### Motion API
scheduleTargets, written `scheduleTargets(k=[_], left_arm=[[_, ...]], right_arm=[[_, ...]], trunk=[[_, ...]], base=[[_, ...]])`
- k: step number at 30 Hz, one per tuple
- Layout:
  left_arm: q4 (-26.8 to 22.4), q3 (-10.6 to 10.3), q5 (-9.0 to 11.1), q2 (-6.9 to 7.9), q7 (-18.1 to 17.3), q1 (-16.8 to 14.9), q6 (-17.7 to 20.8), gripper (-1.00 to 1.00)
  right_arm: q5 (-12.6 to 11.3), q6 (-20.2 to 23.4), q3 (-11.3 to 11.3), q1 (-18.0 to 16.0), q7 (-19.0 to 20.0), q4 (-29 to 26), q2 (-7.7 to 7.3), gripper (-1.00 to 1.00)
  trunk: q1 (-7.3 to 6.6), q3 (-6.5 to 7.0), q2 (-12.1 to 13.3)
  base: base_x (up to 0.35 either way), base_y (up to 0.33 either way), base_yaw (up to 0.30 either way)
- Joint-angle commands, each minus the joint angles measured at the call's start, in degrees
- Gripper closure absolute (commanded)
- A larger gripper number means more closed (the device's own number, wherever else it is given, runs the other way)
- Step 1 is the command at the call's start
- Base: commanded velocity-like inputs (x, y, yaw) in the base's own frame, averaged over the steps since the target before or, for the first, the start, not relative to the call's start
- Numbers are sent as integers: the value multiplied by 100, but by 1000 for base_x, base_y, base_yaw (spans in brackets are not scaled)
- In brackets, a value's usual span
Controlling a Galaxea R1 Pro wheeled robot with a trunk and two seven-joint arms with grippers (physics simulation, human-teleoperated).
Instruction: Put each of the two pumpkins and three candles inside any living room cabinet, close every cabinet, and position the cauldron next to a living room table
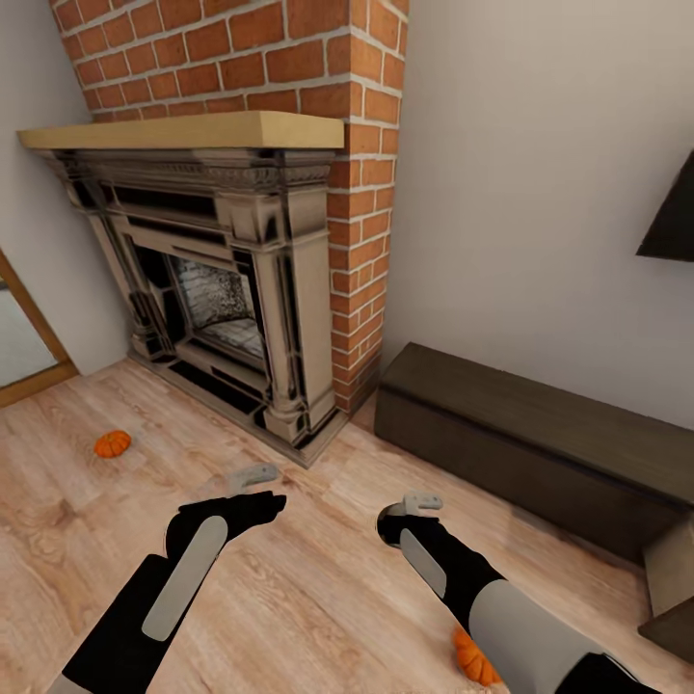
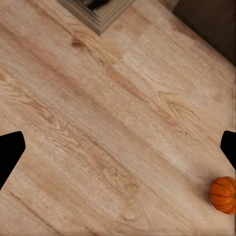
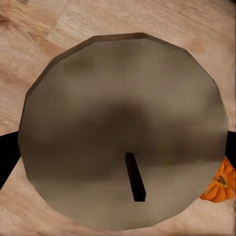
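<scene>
Pumpkins [image 1: 112,443]: orange, ribbed; a second [image 1: 475,659] at lower right.
Cabinet [image 1: 540,448]: dark brown wood grain.
Floor [image 1: 308,588]: pale tan wood-plank pattern.
Chimney [image 1: 251,53]: red brick, pale mortar.
Mantel [image 1: 183,130]: yellowish tan.
Arms: black with grey panels.

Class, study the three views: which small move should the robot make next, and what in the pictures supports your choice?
Probably turn right toward the cabinet, with the candle still held in the right gripper. The cabinet stands close by on that side, while one pumpkin lies farther off, near the fireplace.
</scene>
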Motion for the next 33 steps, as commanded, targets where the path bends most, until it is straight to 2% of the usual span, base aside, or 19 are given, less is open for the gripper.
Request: scheduleTargets(k=[1, 27, 33], left_arm=[[-9, -12, 56, 6, 60, -3, 4, -100], [-5, -14, 50, -1, 69, -5, 4, -100], [205, -23, 49, -2, 69, -4, -3, -100]], right_arm=[[-57, 6, 40, -7, -48, -6, -5, 100], [-57, -2, 49, -7, -48, -6, 0, 100], [-57, -117, 96, -7, -29, -6, -3, 100]], trunk=[[-23, 13, 39], [-594, 480, 1082], [-726, 588, 1322]], base=[[-8, 0, -279], [-1, 0, -279], [0, 0, -279]])
